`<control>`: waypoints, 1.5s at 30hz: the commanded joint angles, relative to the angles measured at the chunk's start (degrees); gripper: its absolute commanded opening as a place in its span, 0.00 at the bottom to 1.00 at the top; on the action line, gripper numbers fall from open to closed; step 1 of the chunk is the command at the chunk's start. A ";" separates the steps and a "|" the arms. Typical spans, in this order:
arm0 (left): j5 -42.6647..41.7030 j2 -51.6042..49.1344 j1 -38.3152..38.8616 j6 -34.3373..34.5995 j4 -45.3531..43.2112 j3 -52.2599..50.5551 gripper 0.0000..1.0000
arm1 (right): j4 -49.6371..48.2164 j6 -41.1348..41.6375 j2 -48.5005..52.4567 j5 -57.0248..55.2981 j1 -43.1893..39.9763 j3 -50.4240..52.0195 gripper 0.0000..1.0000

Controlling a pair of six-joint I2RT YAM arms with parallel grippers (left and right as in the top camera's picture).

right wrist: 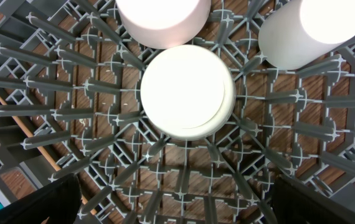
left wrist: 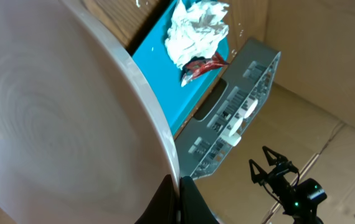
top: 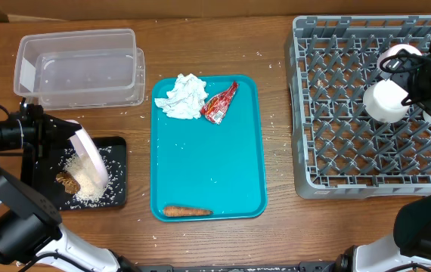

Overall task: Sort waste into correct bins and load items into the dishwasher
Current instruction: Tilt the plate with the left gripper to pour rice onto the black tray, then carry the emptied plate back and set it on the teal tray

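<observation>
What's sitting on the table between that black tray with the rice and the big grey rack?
The overhead view shows a teal tray there, carrying a crumpled napkin, a red wrapper and a carrot.

The plate fills the left part of the left wrist view. It is blurred, and the left, top and bottom edges cut it off. Of the left gripper only the dark tips show, at the plate's rim. From overhead, the tilted plate hides part of the rice. The right gripper covers part of the rack, which the right edge cuts. In the right wrist view the top edge cuts a bowl and a cup; the fingers show only as dark corners.
</observation>
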State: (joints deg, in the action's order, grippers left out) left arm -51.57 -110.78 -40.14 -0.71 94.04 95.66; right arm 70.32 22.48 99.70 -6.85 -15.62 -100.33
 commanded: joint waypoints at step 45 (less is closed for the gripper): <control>-10.60 1.95 -5.42 -12.41 2.84 -2.54 0.04 | -0.15 0.44 -1.29 -0.42 0.00 -1.27 1.00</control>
State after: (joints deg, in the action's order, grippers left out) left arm -61.87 -110.67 -45.50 -10.72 96.66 93.49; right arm 70.30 22.48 99.70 -6.85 -15.62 -100.33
